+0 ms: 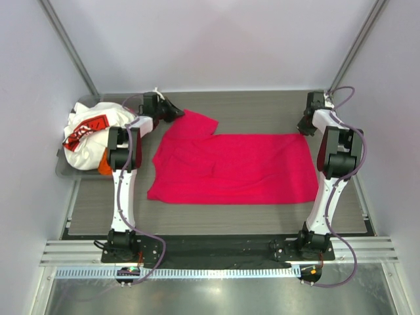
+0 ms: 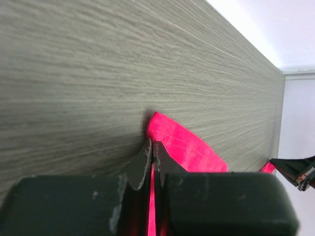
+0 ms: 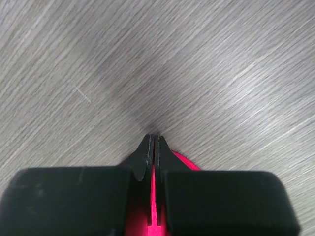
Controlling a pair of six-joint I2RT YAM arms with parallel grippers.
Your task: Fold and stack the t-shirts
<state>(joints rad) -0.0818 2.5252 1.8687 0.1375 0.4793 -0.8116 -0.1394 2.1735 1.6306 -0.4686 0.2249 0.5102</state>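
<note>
A magenta-red t-shirt lies spread flat across the middle of the table. My left gripper is at its far left corner, by the sleeve. In the left wrist view that gripper is shut on a thin fold of the red cloth. My right gripper is at the shirt's far right corner. The right wrist view shows it shut on the red hem, low against the tabletop. A crumpled white t-shirt with a red-and-black print and a bit of an orange t-shirt lie at the left.
The white and orange shirts sit in a grey bin at the table's left edge. A white wall closes the table at the back, with slanted metal posts in both back corners. The arm bases and a metal rail line the near edge.
</note>
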